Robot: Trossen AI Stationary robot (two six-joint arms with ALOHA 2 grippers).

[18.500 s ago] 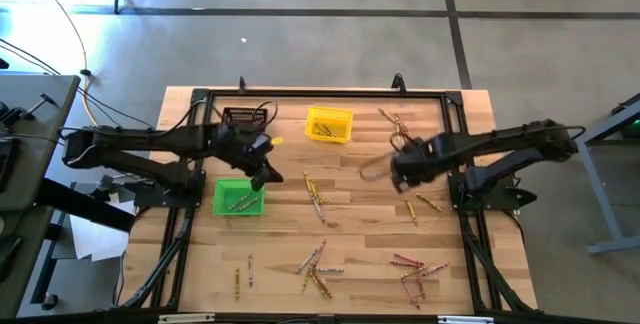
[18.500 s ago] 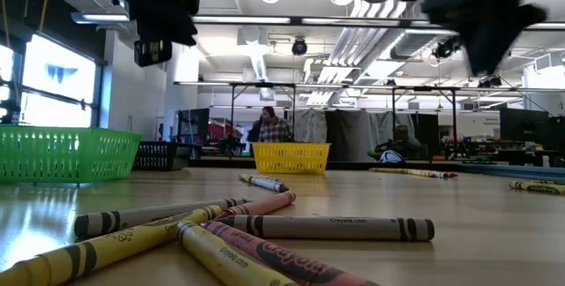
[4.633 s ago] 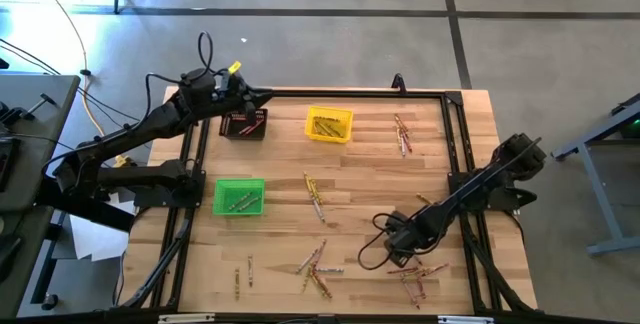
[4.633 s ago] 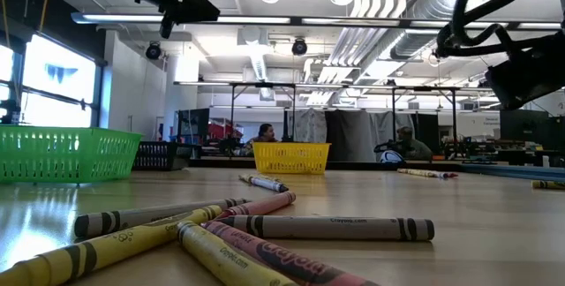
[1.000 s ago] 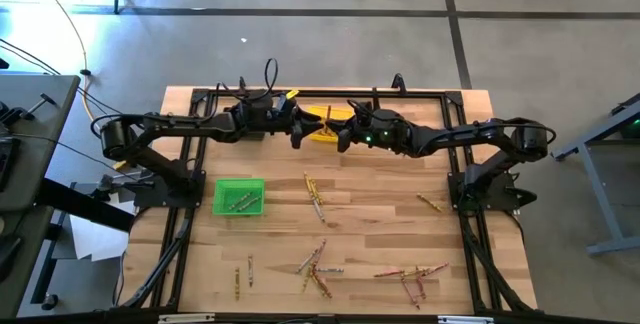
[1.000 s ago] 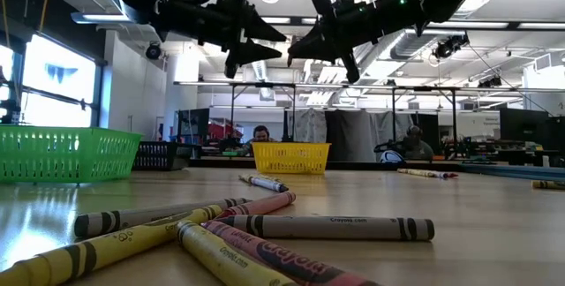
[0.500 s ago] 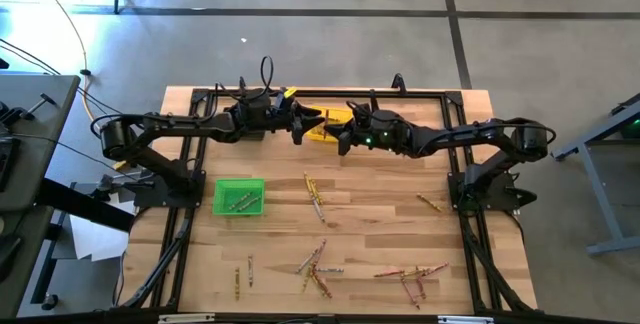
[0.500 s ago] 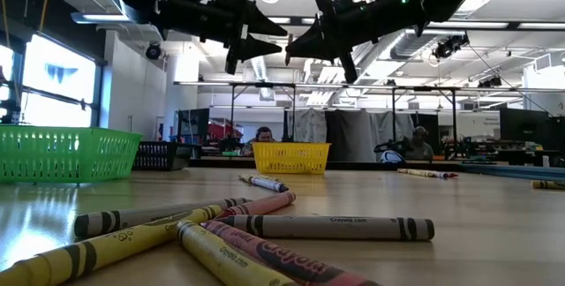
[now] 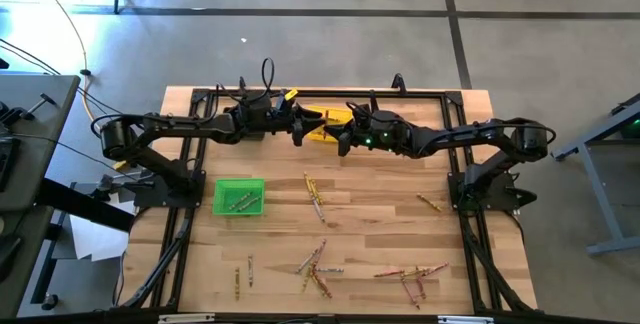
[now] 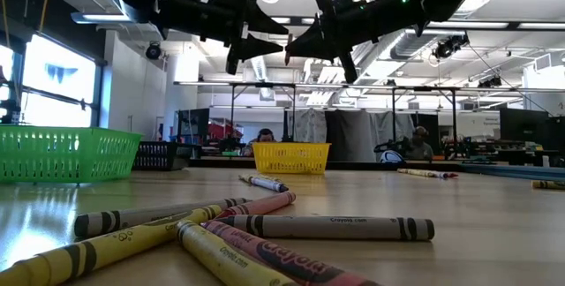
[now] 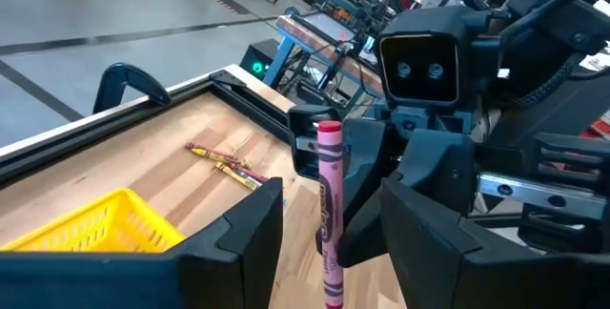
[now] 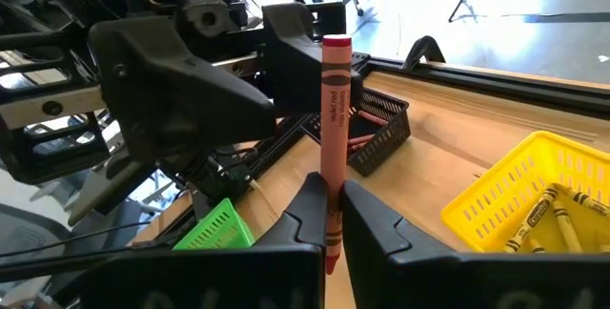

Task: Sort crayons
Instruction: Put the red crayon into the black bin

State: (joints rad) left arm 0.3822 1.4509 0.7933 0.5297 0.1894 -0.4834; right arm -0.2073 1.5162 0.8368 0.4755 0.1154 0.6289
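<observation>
A red crayon [image 12: 335,109] is held high above the table near the yellow bin [image 9: 340,117], with my right gripper [image 12: 331,190] shut on it. My left gripper [image 11: 330,193] faces it from the table's left, open. Its two fingers stand on either side of the same crayon [image 11: 329,204] without touching it. In the high view both grippers [image 9: 310,124] [image 9: 337,134] meet tip to tip. More crayons [image 9: 315,196] lie loose on the wooden table, and some lie in the green bin [image 9: 239,196]. My right gripper pinches the red crayon between its two fingers near one end [image 12: 331,216]; a short tip shows past the fingers and most of its length sticks out the other way. The fingers come about level from the table's right and lie across the crayon. It is lifted clear.
The black bin [image 12: 376,128] sits at the far left beneath my left arm, with the yellow bin [image 12: 515,204] beside it holding yellow crayons. Loose crayons lie near the front [image 9: 313,264] and front right [image 9: 410,276]. A black frame [image 9: 455,104] borders the table.
My left gripper has edged toward the right gripper, and its open fingers now reach around the held crayon. My right gripper has closed on the crayon and carried it up toward the middle.
</observation>
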